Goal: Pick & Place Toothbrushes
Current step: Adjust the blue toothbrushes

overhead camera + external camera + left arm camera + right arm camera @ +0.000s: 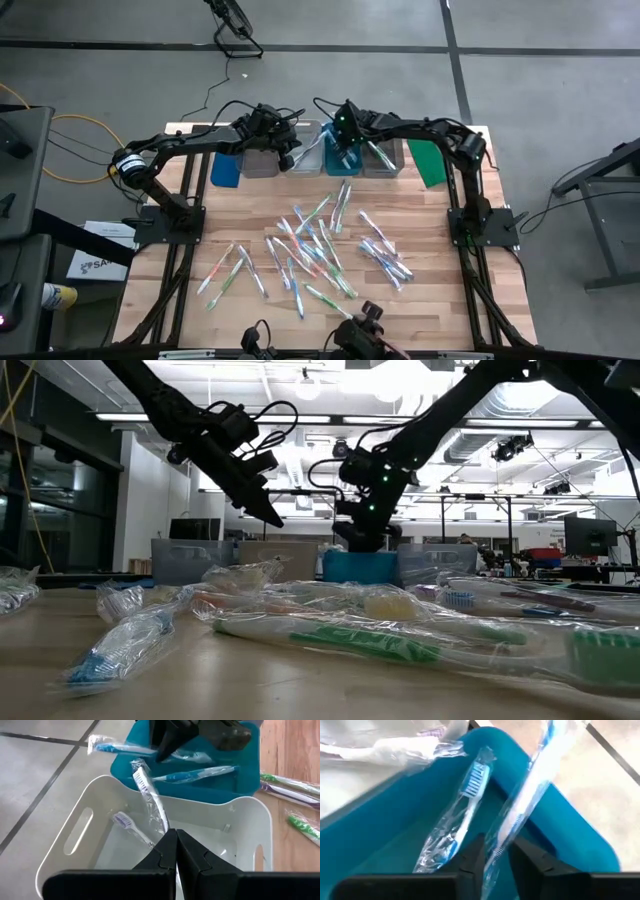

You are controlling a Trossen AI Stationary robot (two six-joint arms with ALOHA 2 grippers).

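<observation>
Many wrapped toothbrushes (320,245) lie scattered flat on the wooden table (440,300). A row of bins stands at the far edge. My left gripper (176,851) hangs over the white bin (95,815), shut on a clear-wrapped toothbrush (150,795). A purple-bristled toothbrush (127,822) lies on that bin's floor. My right gripper (496,852) reaches into the teal bin (390,835), shut on a blue toothbrush (535,770). Another blue toothbrush (465,805) lies in that bin. My left gripper pinches the toothbrush's handle end (166,829) between its two fingers, slanting down from the near left. The brush runs on ahead of the fingers, bristle head (141,779) farthest out, held above the white bin's floor. My right gripper has the wrapped blue toothbrush's lower part (496,845) between its two fingers, slanting down from the near right. The brush runs forward and up, and its far end (555,735) reaches out past the teal bin's rim.
A grey (262,162) bin stands left of the white one, a grey bin (385,158) right of the teal one. The two grippers are close together. Bare wood lies along the table's left and right sides.
</observation>
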